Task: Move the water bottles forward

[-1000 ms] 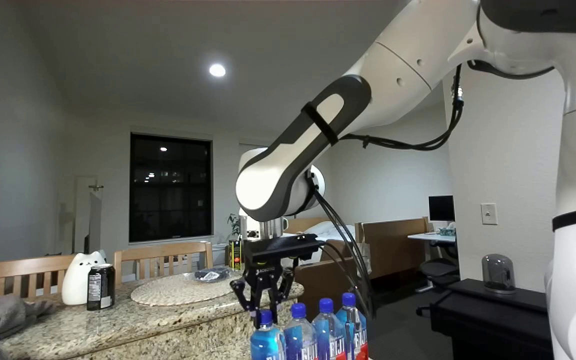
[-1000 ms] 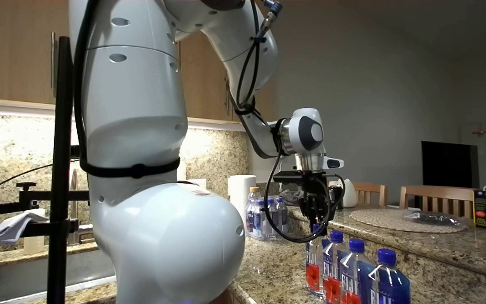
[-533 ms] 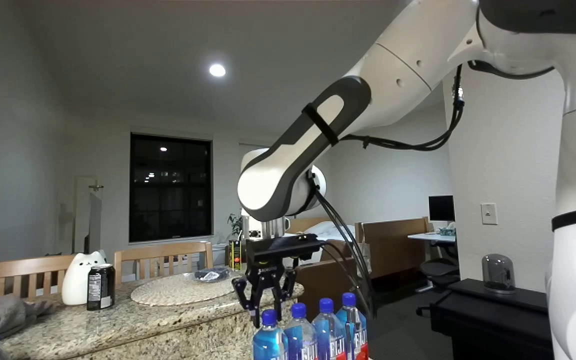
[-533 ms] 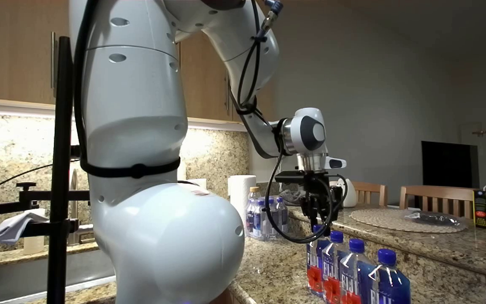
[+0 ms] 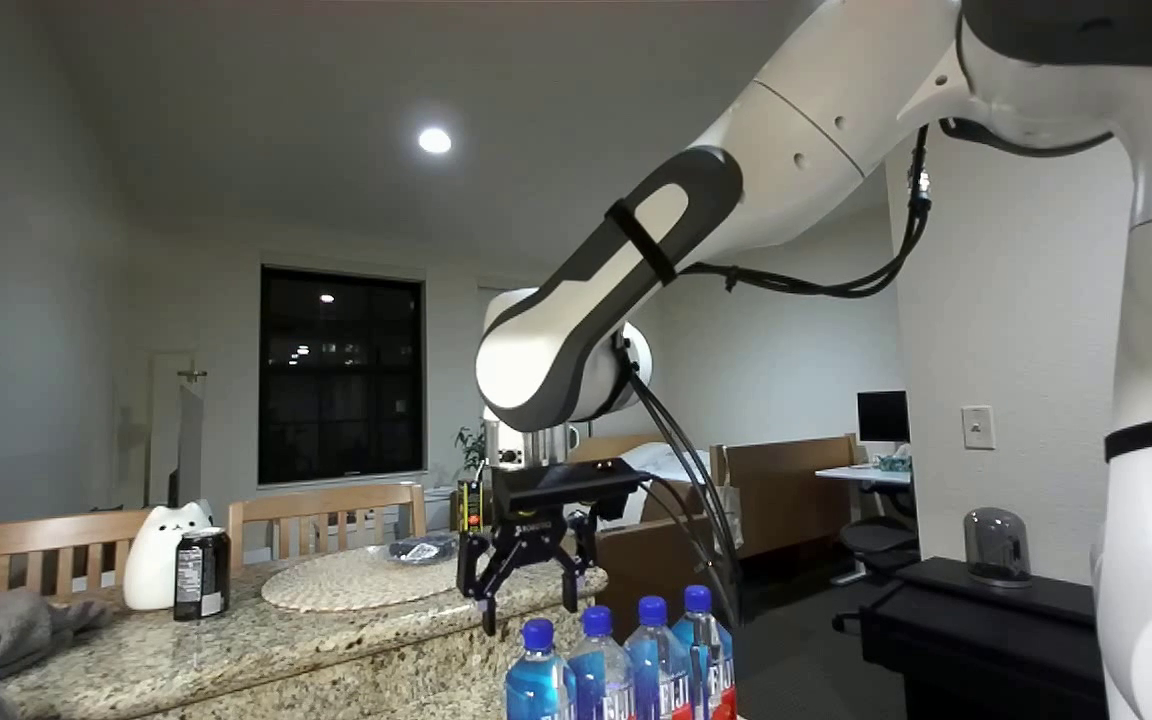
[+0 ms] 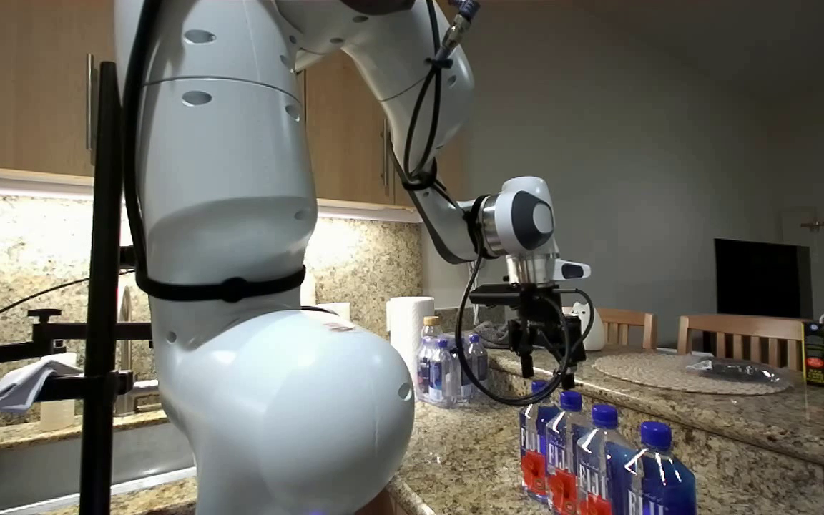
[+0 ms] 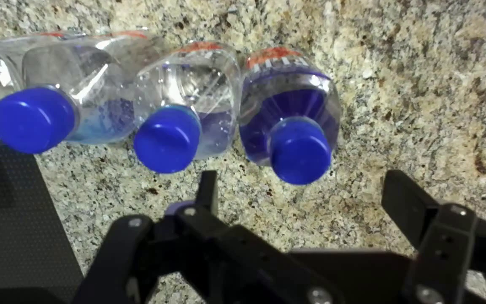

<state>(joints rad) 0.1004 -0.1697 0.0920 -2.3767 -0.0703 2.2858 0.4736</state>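
Since half a second ago my gripper (image 5: 530, 608) has lifted a little and its fingers (image 7: 407, 204) have swung wide apart, while the water bottles (image 6: 598, 458) sit where they were. All four stand upright in a close row on the lower granite counter (image 6: 466, 458), blue caps up, with red flowers on several labels. From the wrist view I see the end bottle (image 7: 287, 97) just beside its neighbour, its cap showing between my two fingertips and apart from both. I can't judge the tips' height against that cap. Farther back, more water bottles (image 6: 444, 372) are bunched beside a paper towel roll (image 6: 410, 332). On the raised counter (image 5: 246, 640) I have a woven placemat (image 5: 336, 588) with a plastic-wrapped item (image 5: 423, 549) on it, a white cat figure (image 5: 148, 570), a black can (image 5: 202, 575) just beside it, and a grey cloth (image 5: 6, 635). A black-and-yellow carton (image 6: 818, 357) stands near the placemat. Wooden chairs (image 5: 326, 497) stand behind that counter.
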